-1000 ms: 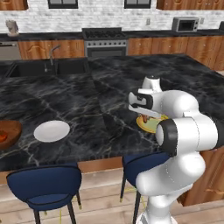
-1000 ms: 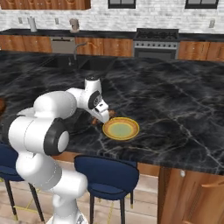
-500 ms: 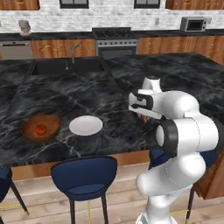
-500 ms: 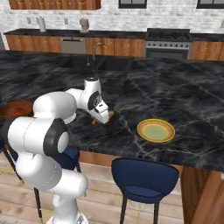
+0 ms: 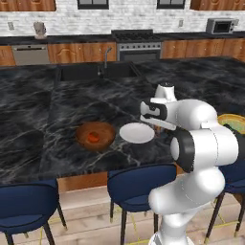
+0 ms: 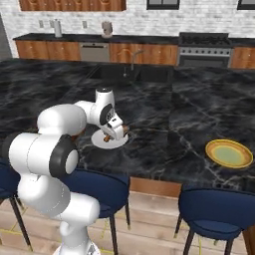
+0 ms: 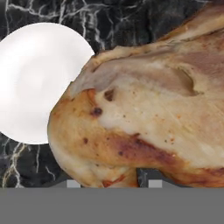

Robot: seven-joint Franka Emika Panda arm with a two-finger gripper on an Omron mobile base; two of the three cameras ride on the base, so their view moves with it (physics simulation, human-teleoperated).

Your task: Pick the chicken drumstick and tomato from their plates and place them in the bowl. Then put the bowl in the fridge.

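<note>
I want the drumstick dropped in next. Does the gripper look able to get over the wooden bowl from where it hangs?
Probably yes. The gripper holds the chicken drumstick above the white plate, and the bowl sits just beside that plate with its top open and only the tomato inside.

A long black marble table [image 5: 43,124] with white veins runs across the room, and blue stools [image 5: 136,184] are tucked under its near edge. A sink with a tap [image 5: 106,57] sits in the far part of the table, and behind the table are a steel stove [image 5: 136,45], a dishwasher [image 5: 29,54] and a microwave [image 5: 221,25].
</note>
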